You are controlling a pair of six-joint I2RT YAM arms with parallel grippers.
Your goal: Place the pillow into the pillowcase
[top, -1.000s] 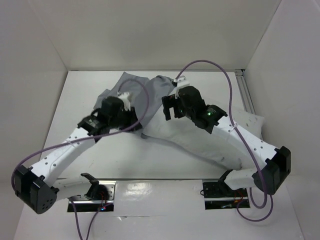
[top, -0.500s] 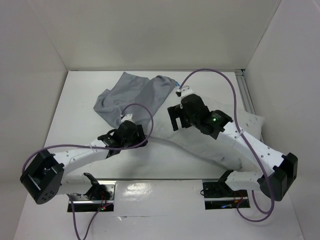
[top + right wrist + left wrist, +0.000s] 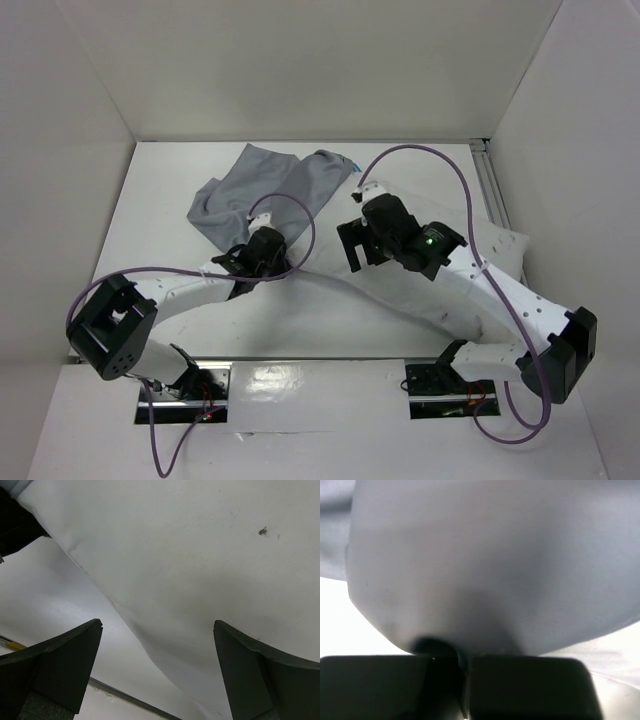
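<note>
- Pillow [image 3: 395, 285]: white, scattered with small dark specks.
- Pillowcase [image 3: 262, 188]: plain mid-grey.
- Table [image 3: 150, 215] and walls [image 3: 300, 70]: white.
- Left arm [image 3: 185, 290] and right arm [image 3: 510, 295]: white links, black joints; a green light glows on the right.
- Cables [image 3: 440, 150]: purple.
- Left gripper [image 3: 465, 662] and right gripper [image 3: 157, 623]: black.

Robotics lab test cell. Boxed in by plain white panel walls [image 3: 300, 70] around a flat white table [image 3: 150, 200].
</note>
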